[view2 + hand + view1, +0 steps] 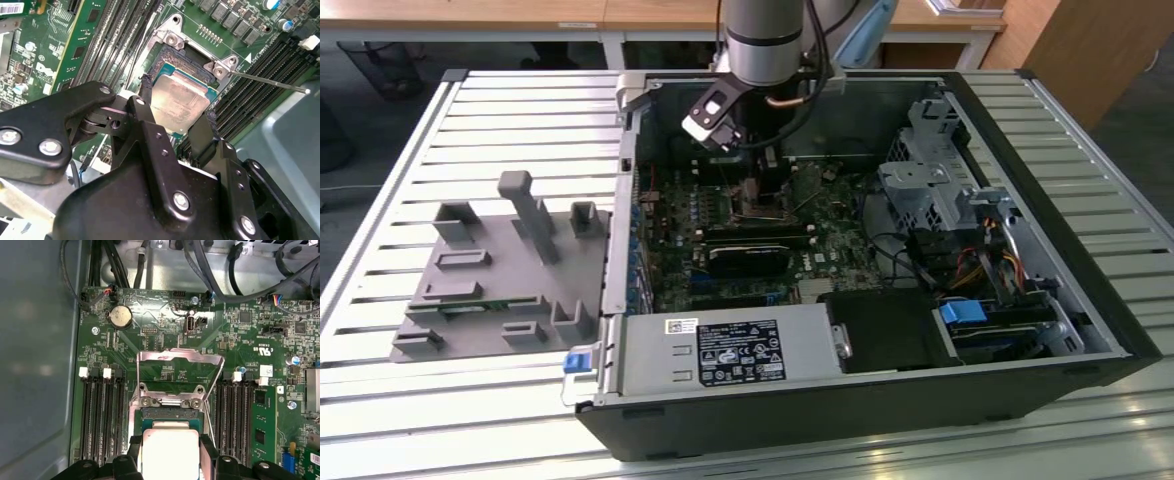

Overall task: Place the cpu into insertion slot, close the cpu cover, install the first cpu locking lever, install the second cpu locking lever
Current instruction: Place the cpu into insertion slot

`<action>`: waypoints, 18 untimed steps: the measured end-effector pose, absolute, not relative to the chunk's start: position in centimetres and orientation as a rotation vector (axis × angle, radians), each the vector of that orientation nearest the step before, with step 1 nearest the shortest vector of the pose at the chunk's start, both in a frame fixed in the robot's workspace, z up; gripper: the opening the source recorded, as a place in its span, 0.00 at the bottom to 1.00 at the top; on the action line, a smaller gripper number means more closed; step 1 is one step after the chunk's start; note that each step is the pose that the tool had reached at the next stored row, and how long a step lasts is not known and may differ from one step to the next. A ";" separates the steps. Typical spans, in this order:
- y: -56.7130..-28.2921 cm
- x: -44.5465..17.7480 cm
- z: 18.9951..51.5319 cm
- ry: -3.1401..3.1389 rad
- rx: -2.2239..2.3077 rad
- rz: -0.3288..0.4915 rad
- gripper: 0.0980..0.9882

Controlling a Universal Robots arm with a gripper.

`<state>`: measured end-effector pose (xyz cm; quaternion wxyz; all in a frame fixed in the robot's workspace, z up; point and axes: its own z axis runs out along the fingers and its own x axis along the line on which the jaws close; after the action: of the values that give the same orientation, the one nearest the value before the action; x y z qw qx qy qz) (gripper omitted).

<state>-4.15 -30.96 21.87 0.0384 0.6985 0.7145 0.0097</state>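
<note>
A: On what surface does the work stand?

B: On a table (520,110) of pale metal slats. A black computer case (854,425) lies open on it. Just beside the case, toward the exterior view's left, sits a grey holder (494,270) with upright posts. Behind the table are wooden desks (480,12) and a dark floor (380,110).

A: And the arm?

B: It reaches down from above into the case. Its gripper (750,185) hangs low over the green motherboard (150,340).

A: Does it hold something?

B: Yes. In both wrist views its two black fingers (146,95) press on opposite edges of the cpu (182,102), so it is clamped on the chip.

A: Where is the chip exactly?

B: Directly over the insertion slot (170,415), with the silver top upward. A strip of the black recess shows past one edge. Whether the chip already sits down inside, one cannot tell.

A: And the cover?

B: The cpu cover (180,356) is raised and stands up behind the slot, and the board shows through its square opening. In the second wrist view a thin metal lever (270,82) sticks out free from a corner of the socket, across the memory slots (100,410), which run along both sides.
</note>
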 end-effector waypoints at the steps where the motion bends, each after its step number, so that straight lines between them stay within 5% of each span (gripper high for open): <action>1: -31.0 -4.2 21.8 2.191 2.142 0.030 0.50; 18: -31.0 -4.3 20.3 2.185 2.148 0.028 0.50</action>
<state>-4.26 -30.96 20.32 0.0390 0.7004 0.7126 0.0090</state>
